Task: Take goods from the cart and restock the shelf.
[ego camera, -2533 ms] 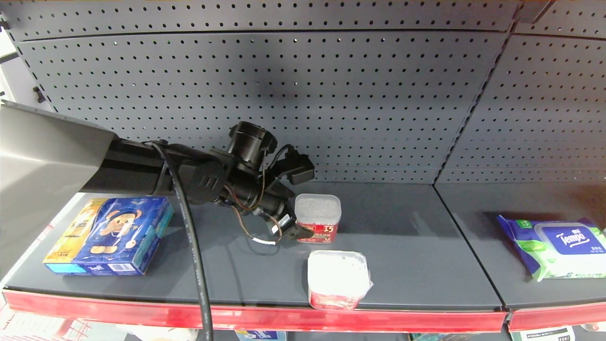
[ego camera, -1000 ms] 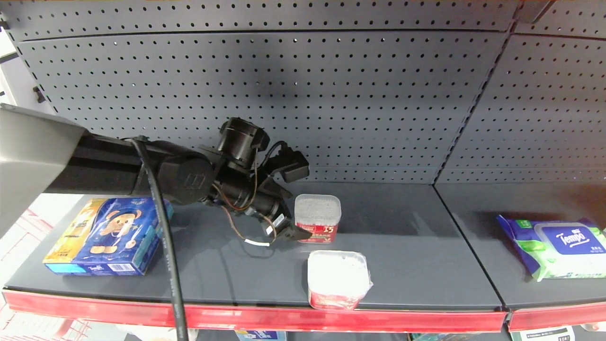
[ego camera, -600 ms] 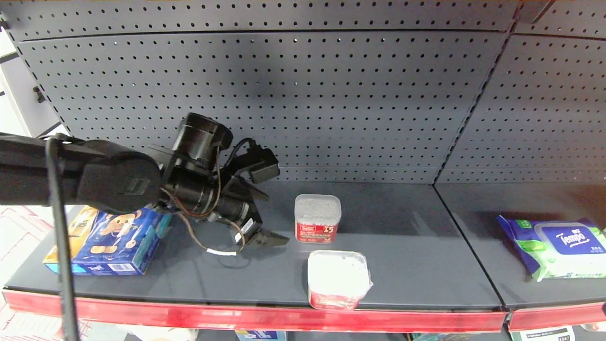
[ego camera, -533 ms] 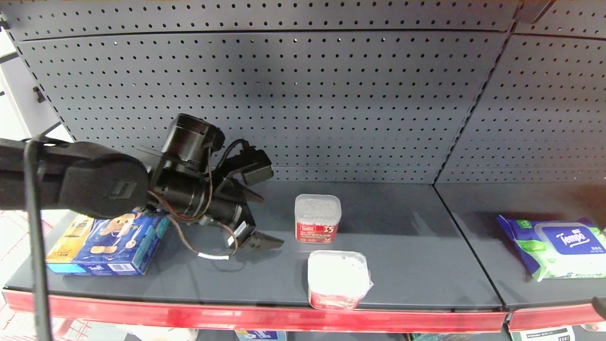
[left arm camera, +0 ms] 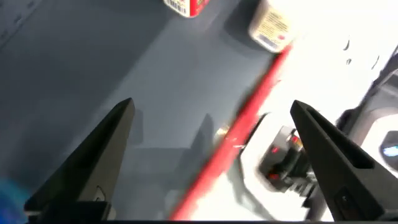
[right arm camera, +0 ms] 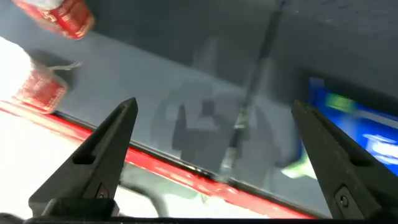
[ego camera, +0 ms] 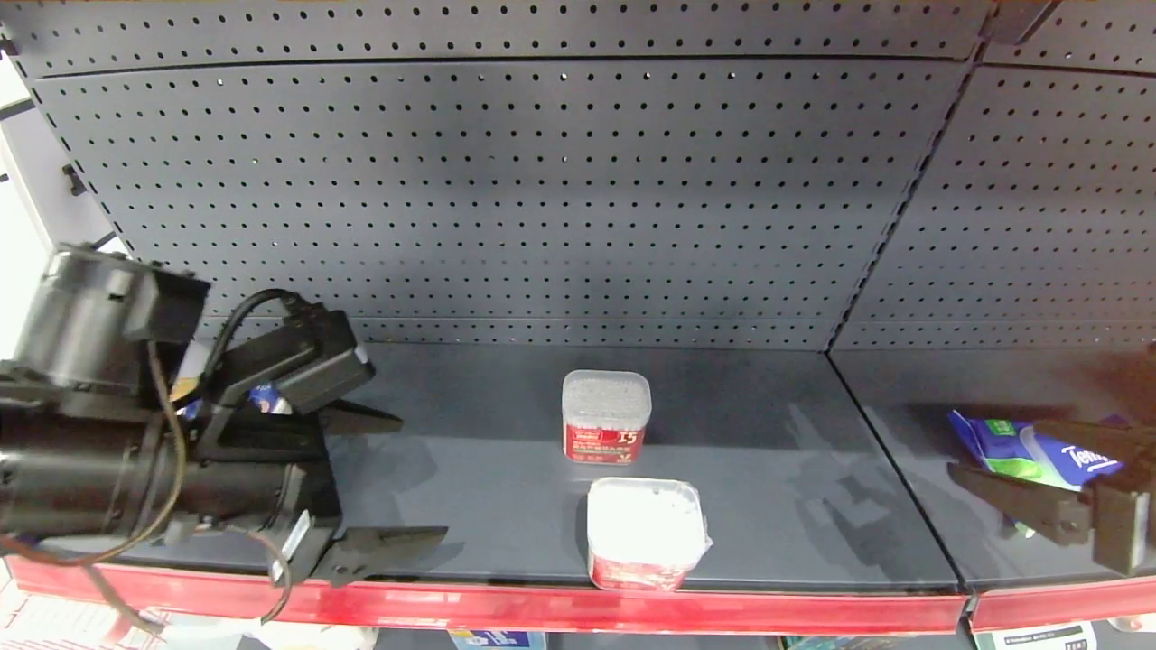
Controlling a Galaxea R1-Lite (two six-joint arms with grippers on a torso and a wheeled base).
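A clear tub with a red label point(ego camera: 606, 415) stands upright mid-shelf. A second tub point(ego camera: 644, 533) with a white top sits in front of it, at the red shelf edge point(ego camera: 542, 609). My left gripper point(ego camera: 424, 477) hangs open and empty at the shelf's front left, well apart from both tubs. In the left wrist view the left gripper point(left arm camera: 211, 106) is spread wide over the shelf edge point(left arm camera: 249, 118), with both tubs point(left arm camera: 270, 25) far off. My right gripper point(ego camera: 993, 449) is open at the far right, in front of a wet-wipes pack point(ego camera: 1002, 442).
The grey shelf board point(ego camera: 777, 469) has free room between the tubs and the wipes. A pegboard back wall point(ego camera: 578, 199) closes the rear. In the right wrist view the right gripper point(right arm camera: 214, 104) is over the board, wipes pack point(right arm camera: 354, 124) to one side, tubs point(right arm camera: 40, 87) to the other.
My left gripper has drawn back from the upright tub to the shelf's front left, now covering the blue box. My right gripper has come in at the right.
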